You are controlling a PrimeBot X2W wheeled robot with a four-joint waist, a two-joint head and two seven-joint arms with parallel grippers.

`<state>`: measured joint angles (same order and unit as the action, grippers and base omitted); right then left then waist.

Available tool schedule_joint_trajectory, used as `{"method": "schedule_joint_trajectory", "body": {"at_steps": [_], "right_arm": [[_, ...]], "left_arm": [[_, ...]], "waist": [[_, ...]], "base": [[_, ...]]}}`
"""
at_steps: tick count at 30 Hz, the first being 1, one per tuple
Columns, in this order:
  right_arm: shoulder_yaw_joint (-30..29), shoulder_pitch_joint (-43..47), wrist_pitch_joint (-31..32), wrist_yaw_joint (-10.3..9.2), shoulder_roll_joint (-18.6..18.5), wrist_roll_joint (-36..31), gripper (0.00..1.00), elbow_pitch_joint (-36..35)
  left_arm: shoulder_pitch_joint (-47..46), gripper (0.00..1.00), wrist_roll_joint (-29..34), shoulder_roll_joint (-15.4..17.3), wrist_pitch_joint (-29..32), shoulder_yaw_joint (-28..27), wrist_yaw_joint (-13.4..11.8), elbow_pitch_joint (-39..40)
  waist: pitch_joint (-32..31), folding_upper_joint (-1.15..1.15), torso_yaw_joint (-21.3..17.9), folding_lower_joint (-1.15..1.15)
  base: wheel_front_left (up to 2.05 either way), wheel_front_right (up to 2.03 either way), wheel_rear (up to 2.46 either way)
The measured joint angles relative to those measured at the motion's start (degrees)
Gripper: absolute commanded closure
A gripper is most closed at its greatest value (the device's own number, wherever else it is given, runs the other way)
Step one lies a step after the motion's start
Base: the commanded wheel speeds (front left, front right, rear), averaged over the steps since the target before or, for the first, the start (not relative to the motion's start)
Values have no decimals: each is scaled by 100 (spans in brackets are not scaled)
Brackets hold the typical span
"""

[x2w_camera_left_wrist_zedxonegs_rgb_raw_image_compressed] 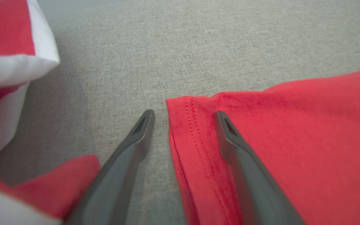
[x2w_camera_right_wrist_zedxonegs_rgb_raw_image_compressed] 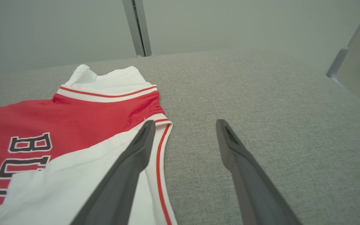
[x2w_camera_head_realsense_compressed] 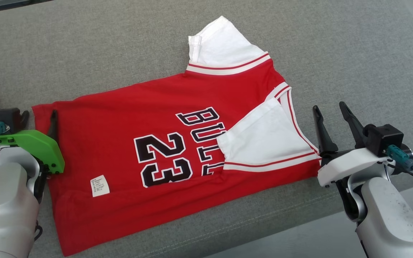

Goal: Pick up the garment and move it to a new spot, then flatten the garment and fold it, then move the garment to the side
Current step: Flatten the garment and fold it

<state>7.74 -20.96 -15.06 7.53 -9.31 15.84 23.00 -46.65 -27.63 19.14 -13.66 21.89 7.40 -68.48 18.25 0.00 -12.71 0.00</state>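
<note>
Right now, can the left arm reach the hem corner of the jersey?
Probably yes: the open left pincer straddles that hem corner, one finger over the jersey, one over the grey cushion; nothing blocks it.

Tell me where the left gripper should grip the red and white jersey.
Probably the stitched hem corner of the red jersey, from the robot's left: it lies flat at the cloth's free edge on the grey fabric cushion, straddled by the open left gripper.

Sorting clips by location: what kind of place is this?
Probably an indoor lab or test room for garment folding: a red number 23 jersey lies on a grey fabric-covered surface, with a pale wall and a metal post behind.
</note>
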Motion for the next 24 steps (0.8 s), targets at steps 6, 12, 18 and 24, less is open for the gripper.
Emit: {"method": "schedule_joint_trajectory", "body": {"at_steps": [6,12,18,24], "right_arm": [[7,-22,0,0,-5,0,0,-3],[35,-48,0,0,4,-35,0,-4],[212,-308,0,0,-4,-36,0,44],[487,-1211,125,0,49,136,0,793]], "left_arm": [[-80,3,-194,-31,-2,77,-1,-41],[-127,100,-374,-84,-13,235,0,-45],[-153,100,-495,-103,-60,379,0,45],[-248,100,-554,-133,-112,488,0,356]], "waist": [[57,0,7,0],[90,0,60,0],[104,0,158,0],[171,0,317,0]], "base": [[0,0,0],[0,0,0],[0,0,0],[0,0,0]]}}
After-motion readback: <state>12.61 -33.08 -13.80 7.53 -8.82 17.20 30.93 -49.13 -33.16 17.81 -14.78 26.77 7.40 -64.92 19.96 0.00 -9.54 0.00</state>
